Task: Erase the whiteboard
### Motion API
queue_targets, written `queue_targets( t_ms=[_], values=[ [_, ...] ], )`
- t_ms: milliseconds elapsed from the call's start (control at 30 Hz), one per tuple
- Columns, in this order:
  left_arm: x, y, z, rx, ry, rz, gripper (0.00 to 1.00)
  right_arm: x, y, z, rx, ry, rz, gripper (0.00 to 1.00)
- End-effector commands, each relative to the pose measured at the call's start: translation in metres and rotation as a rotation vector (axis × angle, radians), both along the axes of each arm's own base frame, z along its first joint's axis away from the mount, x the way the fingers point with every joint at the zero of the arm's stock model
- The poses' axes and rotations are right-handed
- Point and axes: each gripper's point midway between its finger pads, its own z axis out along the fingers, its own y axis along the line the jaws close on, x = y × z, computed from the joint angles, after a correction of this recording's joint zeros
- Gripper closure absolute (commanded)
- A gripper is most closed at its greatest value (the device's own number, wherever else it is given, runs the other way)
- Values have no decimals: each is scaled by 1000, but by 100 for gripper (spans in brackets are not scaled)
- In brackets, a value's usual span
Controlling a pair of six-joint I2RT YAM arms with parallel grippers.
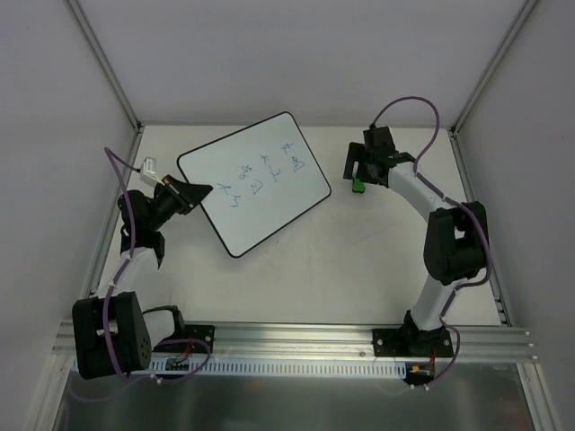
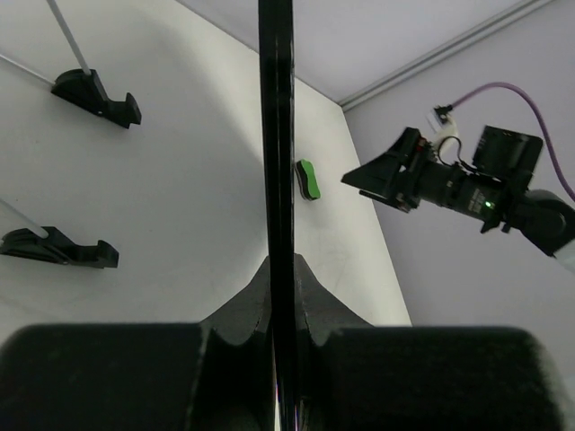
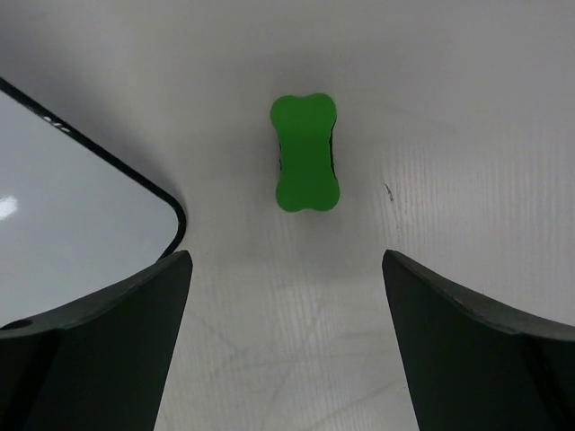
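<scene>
Your left gripper (image 1: 199,191) is clenched on the whiteboard's (image 1: 254,184) left edge, black rim between the fingers (image 2: 247,301). Your right gripper (image 3: 286,260) is spread wide, grasping nothing, above the green eraser (image 3: 305,154). The whiteboard is held up above the table, back-centre, blue writing up. The eraser lies near its right corner, apart.

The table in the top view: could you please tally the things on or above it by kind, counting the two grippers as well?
whiteboard: 1
green eraser: 1
grippers: 2 (left gripper, right gripper)
Total: 4
</scene>
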Motion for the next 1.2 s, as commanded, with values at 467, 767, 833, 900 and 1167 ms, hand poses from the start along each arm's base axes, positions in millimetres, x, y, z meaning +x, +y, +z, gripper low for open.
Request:
queue_targets(
  t_ms=[467,767,833,900,1167],
  values=[
    [-27,-18,28,103,-125,-90,100,59,-18,-54,-37,119,-50,27],
    [-34,-19,13,145,-54,-113,100,53,-7,-68,-16,171,-1,35],
    [-34,-19,14,153,-48,-120,100,53,-10,-72,-26,179,-10,37],
    [-36,-20,12,159,-28,-127,100,54,-10,-75,-26,182,-10,42],
    [-41,-20,13,180,9,-138,100,58,-9,-84,-40,192,-1,53]
  ],
)
